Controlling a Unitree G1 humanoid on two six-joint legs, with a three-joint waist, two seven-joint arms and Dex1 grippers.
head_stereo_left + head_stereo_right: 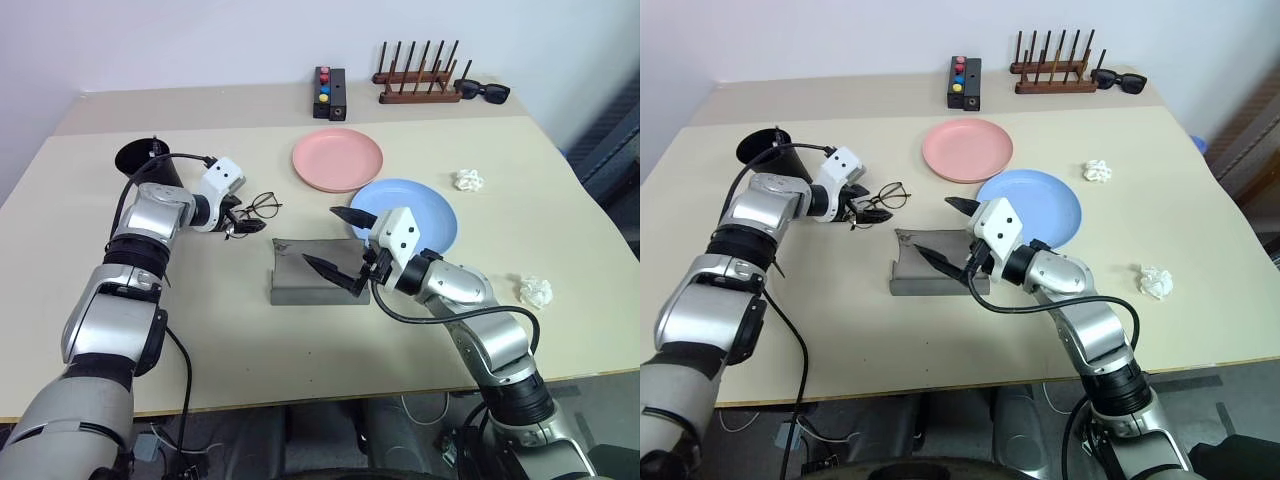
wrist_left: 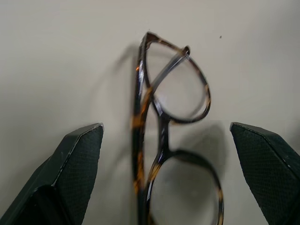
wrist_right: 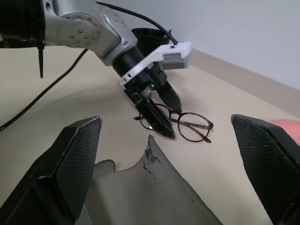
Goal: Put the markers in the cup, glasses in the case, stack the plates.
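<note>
step: grab glasses (image 2: 161,140) | left gripper (image 1: 236,222) fingers wide, around frame | right gripper (image 1: 338,250) fingers wide (over case (image 1: 300,270)) | tip: squeeze gently

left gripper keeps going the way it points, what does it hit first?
Likely the glasses: they lie on the table between the open fingers of the left gripper, right ahead of it. Contact isn't clear yet.
</note>
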